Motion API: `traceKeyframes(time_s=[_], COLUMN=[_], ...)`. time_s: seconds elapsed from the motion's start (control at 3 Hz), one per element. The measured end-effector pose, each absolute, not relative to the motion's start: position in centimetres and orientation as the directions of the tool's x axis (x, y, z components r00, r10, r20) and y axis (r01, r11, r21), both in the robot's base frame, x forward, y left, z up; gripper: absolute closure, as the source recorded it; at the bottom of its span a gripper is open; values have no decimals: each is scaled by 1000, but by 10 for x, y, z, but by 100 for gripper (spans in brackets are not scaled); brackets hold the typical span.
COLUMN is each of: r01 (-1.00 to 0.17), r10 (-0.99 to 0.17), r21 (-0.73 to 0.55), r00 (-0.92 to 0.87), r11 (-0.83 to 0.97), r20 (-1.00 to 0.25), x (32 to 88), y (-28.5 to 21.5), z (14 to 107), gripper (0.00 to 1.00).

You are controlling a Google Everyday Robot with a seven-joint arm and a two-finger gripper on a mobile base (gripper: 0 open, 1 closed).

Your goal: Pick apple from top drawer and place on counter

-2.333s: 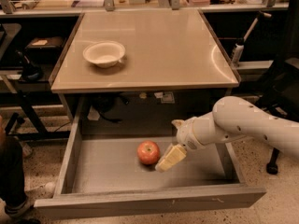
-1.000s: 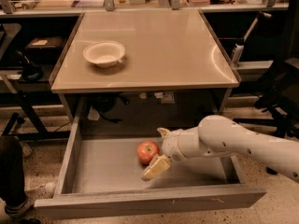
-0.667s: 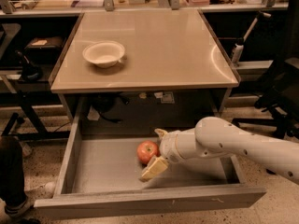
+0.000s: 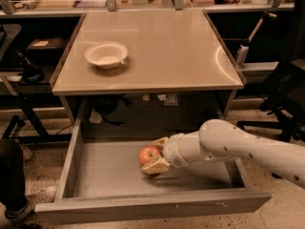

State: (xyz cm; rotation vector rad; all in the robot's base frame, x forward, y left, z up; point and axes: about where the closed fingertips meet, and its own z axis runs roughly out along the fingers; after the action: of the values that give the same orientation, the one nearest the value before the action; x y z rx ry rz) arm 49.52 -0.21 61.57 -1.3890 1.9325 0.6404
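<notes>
- Gripper [image 4: 157,154], on a white arm [image 4: 238,149] reaching in over the drawer's right wall, is closing on the apple [image 4: 148,154], one finger on either side.
- The apple sits low on the floor of the open top drawer [image 4: 109,175], near its middle.
- The counter [image 4: 162,46] lies above the drawer's back and holds a white bowl [image 4: 106,55].
</notes>
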Motion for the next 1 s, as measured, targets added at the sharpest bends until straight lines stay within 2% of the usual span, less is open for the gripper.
traceKeyframes(time_s=[0.67,1.0], r01=[-949,-945], r10=[-624,-630], r21=[9,-4], r00=[-214,-216], r11=[315,328], r20=[-752,-746], x=[495,497], y=[-2,-3], z=[616,637], gripper=[88,100])
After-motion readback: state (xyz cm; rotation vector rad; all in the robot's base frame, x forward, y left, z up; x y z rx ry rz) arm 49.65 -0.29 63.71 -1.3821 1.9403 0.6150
